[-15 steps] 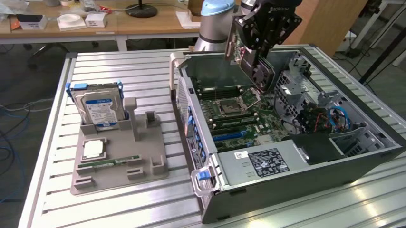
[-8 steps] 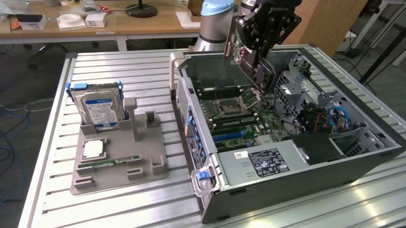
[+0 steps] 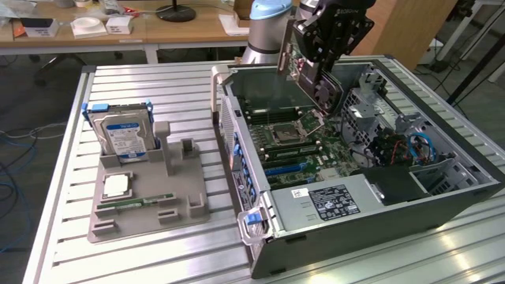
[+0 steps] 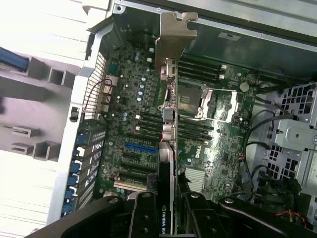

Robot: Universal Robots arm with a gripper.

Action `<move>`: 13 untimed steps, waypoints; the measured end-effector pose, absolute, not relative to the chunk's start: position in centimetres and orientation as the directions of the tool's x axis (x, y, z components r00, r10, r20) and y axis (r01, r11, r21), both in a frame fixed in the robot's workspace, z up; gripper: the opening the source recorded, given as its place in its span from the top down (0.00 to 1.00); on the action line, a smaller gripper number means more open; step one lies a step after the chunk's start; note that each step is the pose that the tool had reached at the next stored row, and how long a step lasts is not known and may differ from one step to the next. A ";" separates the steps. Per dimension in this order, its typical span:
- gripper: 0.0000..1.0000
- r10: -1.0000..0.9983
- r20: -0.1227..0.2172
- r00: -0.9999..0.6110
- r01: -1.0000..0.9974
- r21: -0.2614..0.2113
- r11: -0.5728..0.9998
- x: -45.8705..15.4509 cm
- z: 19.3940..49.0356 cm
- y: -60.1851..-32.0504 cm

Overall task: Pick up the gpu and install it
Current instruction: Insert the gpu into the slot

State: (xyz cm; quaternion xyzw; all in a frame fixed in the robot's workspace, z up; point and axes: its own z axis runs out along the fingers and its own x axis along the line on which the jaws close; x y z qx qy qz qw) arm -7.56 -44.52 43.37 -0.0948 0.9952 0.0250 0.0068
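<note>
Two black fingers (image 4: 143, 218) of the gripper (image 4: 166, 215) are pinching the gpu (image 4: 166, 168) between them, one on each face. The card is hanging edge-on over the open computer case (image 3: 379, 201), not yet seated in any slot. Being gripped along only a narrow strip, it is risking a twist or a slip if its lower edge is pushing against anything off-line. Just beneath it the motherboard (image 4: 133, 109) is presenting crowded parts. The card is tilting in the exterior view and seems to be hovering nearer the CPU socket (image 4: 190, 99) and the memory slots than the blue slot (image 4: 140, 147), so a descent here would be striking those instead. Farther out, the silver bracket (image 4: 174, 37) is reaching toward the case's metal walls. There it may be catching an edge and levering the card crooked.
</note>
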 end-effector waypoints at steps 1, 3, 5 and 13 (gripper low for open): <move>0.74 -0.192 -0.018 -0.981 -0.192 0.049 0.980 -7.6 43.4 -44.5; 0.74 -0.199 -0.018 -0.980 -0.200 0.049 0.979 -7.6 43.4 -44.5; 0.74 -0.207 -0.018 -0.978 -0.207 0.049 0.977 -7.6 43.4 -44.5; 0.74 -0.240 -0.018 -0.971 -0.240 0.049 0.969 -7.6 43.4 -44.5</move>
